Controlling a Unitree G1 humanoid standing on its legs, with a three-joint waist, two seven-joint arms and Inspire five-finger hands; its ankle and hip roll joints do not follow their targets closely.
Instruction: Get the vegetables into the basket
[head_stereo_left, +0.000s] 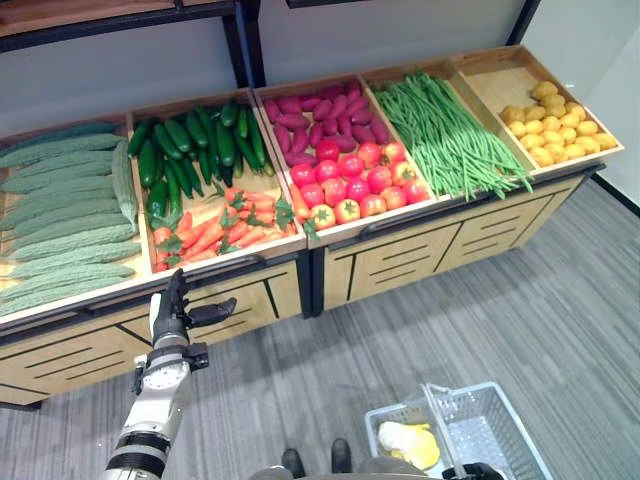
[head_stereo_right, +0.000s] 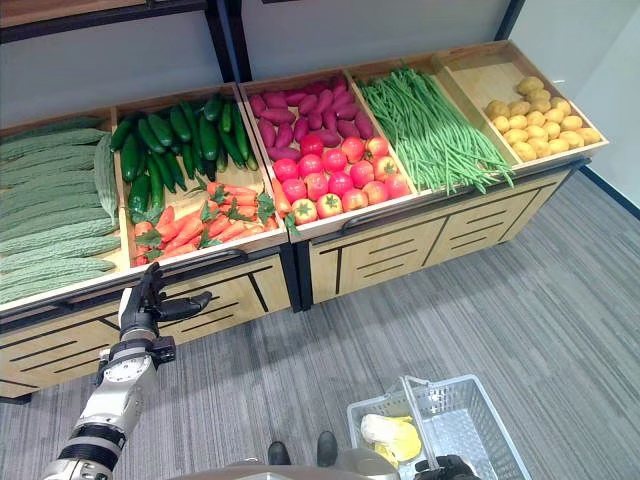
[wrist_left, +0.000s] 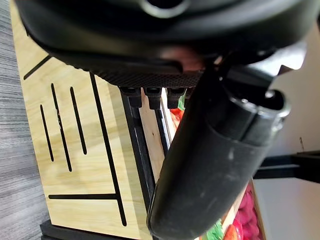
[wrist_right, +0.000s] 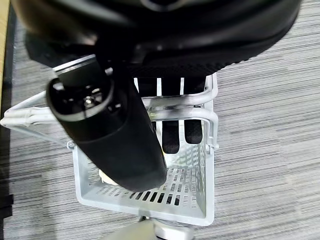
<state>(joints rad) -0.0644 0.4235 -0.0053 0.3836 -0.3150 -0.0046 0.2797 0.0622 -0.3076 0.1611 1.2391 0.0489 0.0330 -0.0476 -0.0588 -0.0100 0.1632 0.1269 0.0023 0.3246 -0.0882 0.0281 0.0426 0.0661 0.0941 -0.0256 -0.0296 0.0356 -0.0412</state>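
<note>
We see a long wooden produce stand (head_stereo_left: 400, 262) with slanted bins of vegetables: pale green bitter gourds (head_stereo_left: 60, 215), dark green cucumbers (head_stereo_left: 195, 145), orange carrots (head_stereo_left: 215, 230), red tomatoes (head_stereo_left: 352, 180), green beans (head_stereo_left: 445, 135) and yellow potatoes (head_stereo_left: 555, 122). Our dark left hand (head_stereo_left: 175, 312) hovers just before the carrot bin's front edge, fingers straight, thumb spread, holding nothing. Our dark right hand (wrist_right: 172, 127) curls its fingers round the handle of the light grey plastic basket (head_stereo_left: 490, 430), which holds a yellow item (head_stereo_left: 410, 442) above the grey floor (head_stereo_left: 560, 300).
</note>
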